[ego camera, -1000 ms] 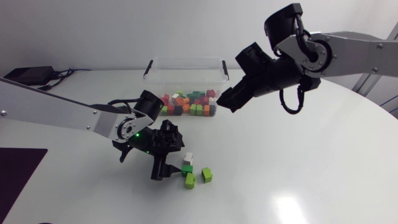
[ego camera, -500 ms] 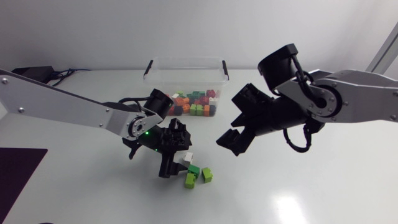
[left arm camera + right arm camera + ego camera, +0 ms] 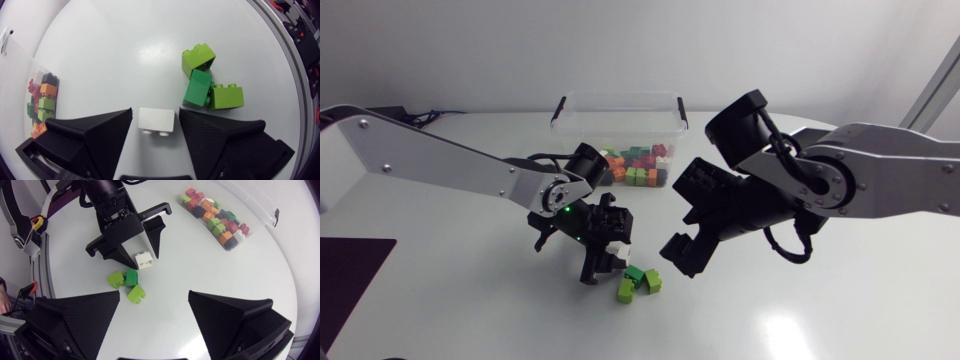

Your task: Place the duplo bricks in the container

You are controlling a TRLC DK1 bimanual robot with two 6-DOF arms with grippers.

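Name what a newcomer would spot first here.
The left pincer straddles a white duplo brick on the table, open and not touching its sides, with three green bricks clustered just ahead. The right pincer hangs open above the table near them, and the clear container at the far side holds a pile of mixed-colour bricks.

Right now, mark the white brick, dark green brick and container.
white brick (image 3: 156, 120), left wrist view, middle of its smooth face.
dark green brick (image 3: 198, 89), left wrist view, middle of its visible face.
container (image 3: 620, 125), head view, upper clear wall.
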